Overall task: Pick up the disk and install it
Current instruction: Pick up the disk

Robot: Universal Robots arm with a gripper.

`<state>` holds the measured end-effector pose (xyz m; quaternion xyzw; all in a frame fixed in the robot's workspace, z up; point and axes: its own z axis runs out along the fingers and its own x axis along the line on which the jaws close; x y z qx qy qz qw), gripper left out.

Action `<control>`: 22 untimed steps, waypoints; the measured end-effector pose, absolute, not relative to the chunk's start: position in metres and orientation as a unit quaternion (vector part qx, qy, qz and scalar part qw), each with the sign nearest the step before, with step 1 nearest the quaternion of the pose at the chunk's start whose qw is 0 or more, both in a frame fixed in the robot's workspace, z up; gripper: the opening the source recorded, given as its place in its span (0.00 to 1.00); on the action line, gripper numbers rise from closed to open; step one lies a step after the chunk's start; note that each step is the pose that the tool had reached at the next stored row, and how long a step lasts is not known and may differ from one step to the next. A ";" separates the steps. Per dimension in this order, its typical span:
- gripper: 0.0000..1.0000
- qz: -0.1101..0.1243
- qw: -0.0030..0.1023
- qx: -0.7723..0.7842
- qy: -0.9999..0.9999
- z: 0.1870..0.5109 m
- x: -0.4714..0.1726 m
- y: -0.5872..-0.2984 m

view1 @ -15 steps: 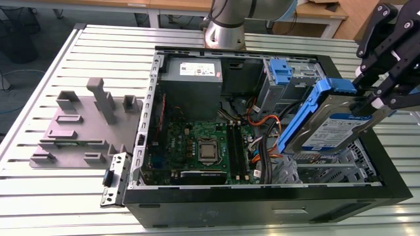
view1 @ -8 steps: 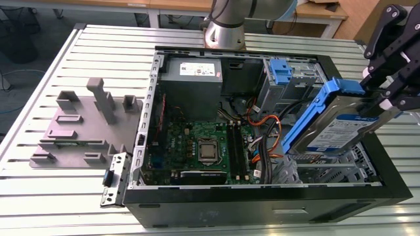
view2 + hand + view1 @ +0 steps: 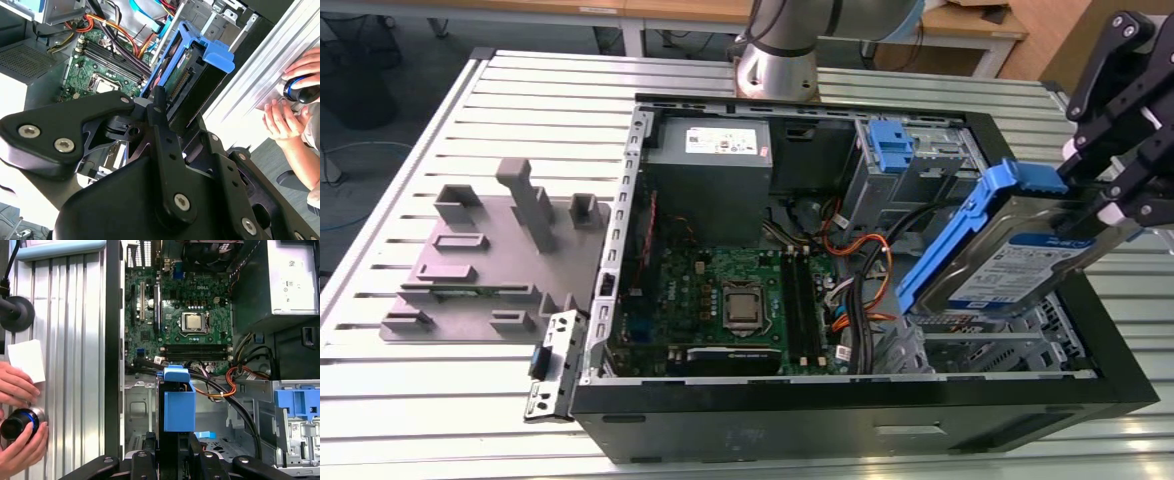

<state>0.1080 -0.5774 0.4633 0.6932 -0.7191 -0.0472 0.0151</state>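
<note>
Aloft over the case point(image 3: 854, 405), disk point(image 3: 1007, 268) in gripper point(image 3: 1101, 215)

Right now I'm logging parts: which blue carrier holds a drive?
The one in the hand, wrapped around the disk; the other carrier, seated in the case, looks bare.

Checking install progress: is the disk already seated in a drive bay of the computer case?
No, the disk hangs tilted above the open computer case, held in the gripper at the exterior view's right.
</note>
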 end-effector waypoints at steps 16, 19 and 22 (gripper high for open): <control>0.35 -0.051 0.019 0.693 -0.719 0.460 0.127 -0.580; 0.35 -0.052 0.020 0.693 -0.719 0.460 0.130 -0.580; 0.35 -0.052 0.021 0.693 -0.719 0.459 0.133 -0.580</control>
